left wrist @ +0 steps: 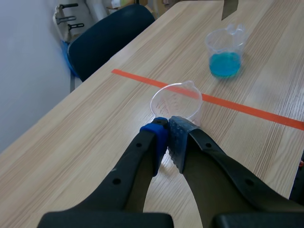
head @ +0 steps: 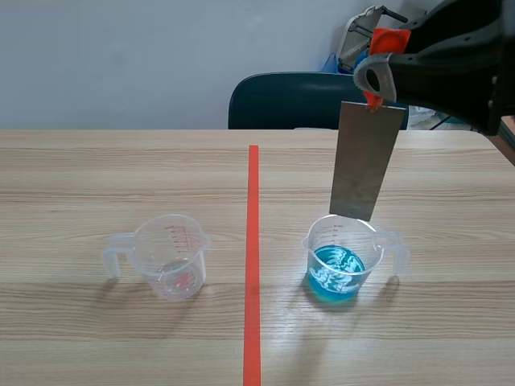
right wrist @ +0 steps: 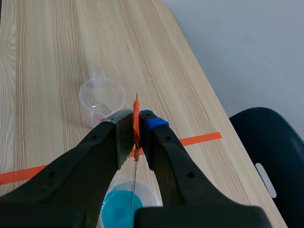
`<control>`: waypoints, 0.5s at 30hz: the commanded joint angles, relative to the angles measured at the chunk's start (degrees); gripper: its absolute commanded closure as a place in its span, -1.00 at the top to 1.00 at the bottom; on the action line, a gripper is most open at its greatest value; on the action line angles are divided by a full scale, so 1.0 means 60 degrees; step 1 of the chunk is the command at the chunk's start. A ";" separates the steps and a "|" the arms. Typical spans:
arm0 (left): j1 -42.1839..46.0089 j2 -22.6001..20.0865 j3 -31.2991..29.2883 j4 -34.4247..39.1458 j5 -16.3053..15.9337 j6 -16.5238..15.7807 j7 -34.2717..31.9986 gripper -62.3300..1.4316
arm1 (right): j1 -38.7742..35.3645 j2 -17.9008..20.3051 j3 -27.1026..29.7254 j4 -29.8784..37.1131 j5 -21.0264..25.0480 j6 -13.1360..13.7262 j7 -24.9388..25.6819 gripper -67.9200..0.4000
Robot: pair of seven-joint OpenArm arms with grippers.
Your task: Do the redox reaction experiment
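Grey metal strip (head: 366, 161) was held upright by its orange-taped upper end, clamped between the fingers of the right gripper (right wrist: 135, 124). It was hung directly over the beaker of blue solution (head: 338, 264), which stood on the desk (head: 121, 177) just right of the red tape line (head: 253, 257). In the left wrist view the strip's lower edge was seen clear of the rim, so immersion was judged not yet begun.

Step in hand: lowering of the strip into the solution. A straight vertical descent was judged necessary, with the strip centred so that the rim is not knocked and the light beaker not tipped.

The left gripper (left wrist: 168, 137) was noted with its pads pressed together on nothing, the empty beaker (head: 170, 259) standing just ahead of it.

Not resolved: the gap between strip and liquid, the strip being seen only edge-on from the right wrist. The left arm was absent from the scene view. Most of the strip was cut off in the left wrist view.
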 commanded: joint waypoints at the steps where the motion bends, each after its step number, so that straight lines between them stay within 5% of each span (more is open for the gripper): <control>1: -0.0284 -0.0237 -0.0058 0.0437 -0.0102 -0.0095 0.0131 -0.90 | 0.0193 0.0055 0.0135 0.0036 0.0073 0.0004 0.0178 -0.96; 15: -0.3344 -0.0627 0.2769 0.1293 -0.0605 -0.0138 0.2743 -0.90 | 0.0193 0.0051 0.0135 0.0036 0.0073 0.0004 0.0182 -0.96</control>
